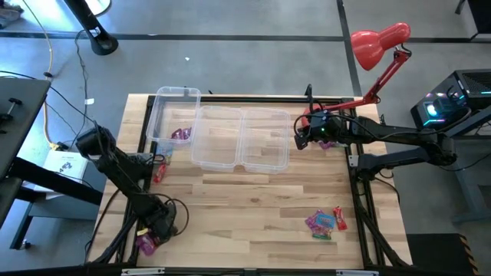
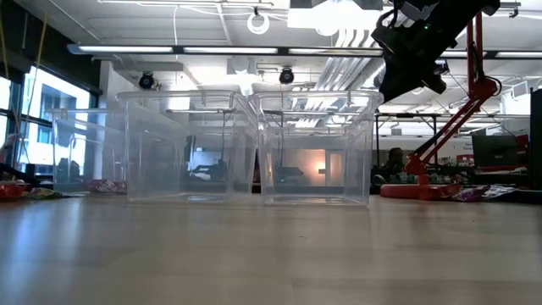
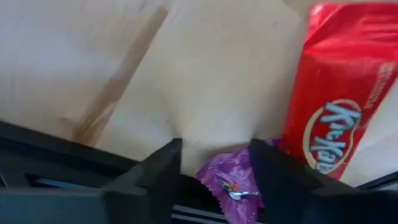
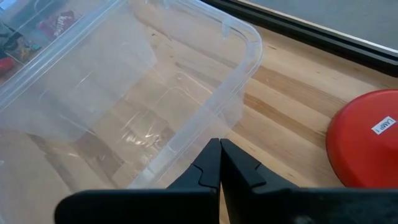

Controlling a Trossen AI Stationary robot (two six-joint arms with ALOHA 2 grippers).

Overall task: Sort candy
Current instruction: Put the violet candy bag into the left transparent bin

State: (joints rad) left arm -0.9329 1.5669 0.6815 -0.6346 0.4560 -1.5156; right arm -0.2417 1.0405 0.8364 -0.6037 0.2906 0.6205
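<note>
One magenta candy (image 1: 181, 135) is lying in the leftmost bin (image 1: 170, 115) while others are waiting on the worktop (image 1: 253, 207), the left tool (image 3: 214, 163) spreading around a purple packet (image 3: 231, 183), the right tool (image 4: 219, 163) hovering closed.

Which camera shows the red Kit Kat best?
The left wrist view: the red Kit Kat lies at the right of the frame with its logo readable, beside a purple candy between the left gripper fingers. The high view doesn't clearly show it; the low and right wrist views don't show it.
</note>
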